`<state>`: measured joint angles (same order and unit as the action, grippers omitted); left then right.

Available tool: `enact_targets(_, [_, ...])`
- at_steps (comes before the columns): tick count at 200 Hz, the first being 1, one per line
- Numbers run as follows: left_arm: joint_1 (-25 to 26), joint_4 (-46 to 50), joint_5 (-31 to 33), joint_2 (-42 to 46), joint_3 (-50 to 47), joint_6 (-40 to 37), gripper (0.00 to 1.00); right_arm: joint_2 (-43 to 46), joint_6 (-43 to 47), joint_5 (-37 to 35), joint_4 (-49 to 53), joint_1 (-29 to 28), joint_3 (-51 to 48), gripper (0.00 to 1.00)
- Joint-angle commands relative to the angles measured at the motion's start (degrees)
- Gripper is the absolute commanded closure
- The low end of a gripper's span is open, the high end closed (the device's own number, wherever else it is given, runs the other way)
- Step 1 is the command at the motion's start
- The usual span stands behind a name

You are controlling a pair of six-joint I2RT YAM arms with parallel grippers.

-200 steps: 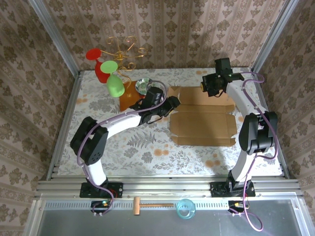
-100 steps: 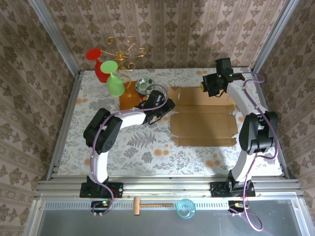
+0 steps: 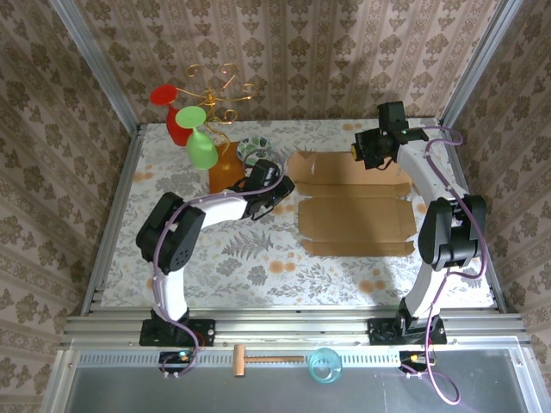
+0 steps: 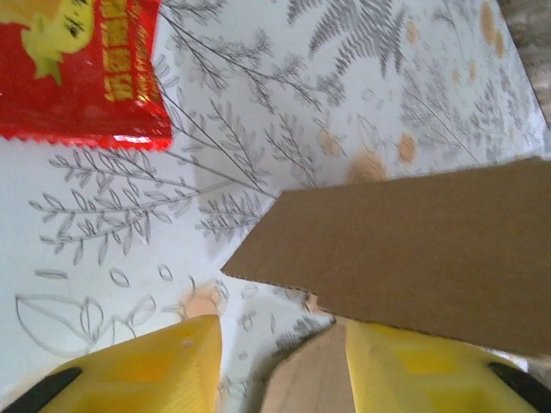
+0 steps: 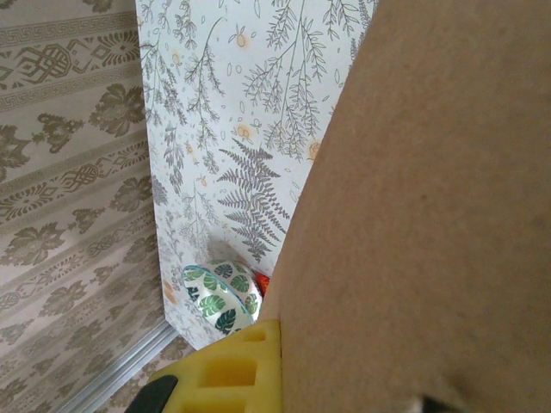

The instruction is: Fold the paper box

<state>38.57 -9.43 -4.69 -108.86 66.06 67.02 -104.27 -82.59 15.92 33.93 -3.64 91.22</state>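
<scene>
The paper box [image 3: 355, 211] is held up at its far side, right of centre on the worktop [image 3: 258, 254]. The left gripper [image 3: 281, 184], jaws part-open, is straddling its left flap; the right gripper [image 3: 372, 155], jaws closed, is pinching its far edge.

Inventory of contents, counted by kind.

- Paper box [image 3: 353, 202], brown cardboard, held up at its far side with flaps spread: 1.
- Robot arms: 2, namely left arm [image 3: 215, 206] and right arm [image 3: 439, 185].
- Table [image 3: 258, 258] with leaf-print cover: 1.
- Gold wire stand [image 3: 219, 86]: 1, on 1 orange-brown wooden base [image 3: 225, 175].
- Stemmed glasses hanging on the stand: 2, namely 1 red glass [image 3: 176, 129] and 1 green glass [image 3: 202, 153].
- Leaf-patterned bowl [image 3: 251, 148]: 1.
- Red printed packet [image 4: 77, 69]: 1.
- Wooden mallet [image 3: 258, 359] on the near ledge: 1.
- Clear blue ring [image 3: 325, 366] beside the mallet: 1.
</scene>
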Motion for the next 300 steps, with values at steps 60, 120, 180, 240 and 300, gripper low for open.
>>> enact_targets(60, [9.6, -7.4, -8.4, 1.9, 2.1, -8.4, 0.76, -0.3, -0.2, 0.6, 0.8, 0.4, -1.9, 1.00])
enact_targets(120, [4.4, -13.1, 1.4, -8.7, 6.5, -17.0, 0.79, -0.2, 0.3, 1.7, 0.4, 0.7, -2.9, 1.00])
enact_targets(180, [2.3, -6.7, 5.4, -9.3, 6.6, -18.5, 0.62, -0.6, 0.8, 2.0, 1.1, 1.1, -2.2, 1.00])
enact_targets(240, [2.7, -8.0, 2.8, -11.6, 7.6, -17.1, 0.50, -0.8, 0.3, 2.2, 0.4, 1.1, -2.3, 1.00])
enact_targets(300, [3.8, -7.4, 0.9, -14.9, 11.3, -16.3, 0.50, -0.7, -0.6, 2.2, 0.1, 1.1, -2.4, 1.00])
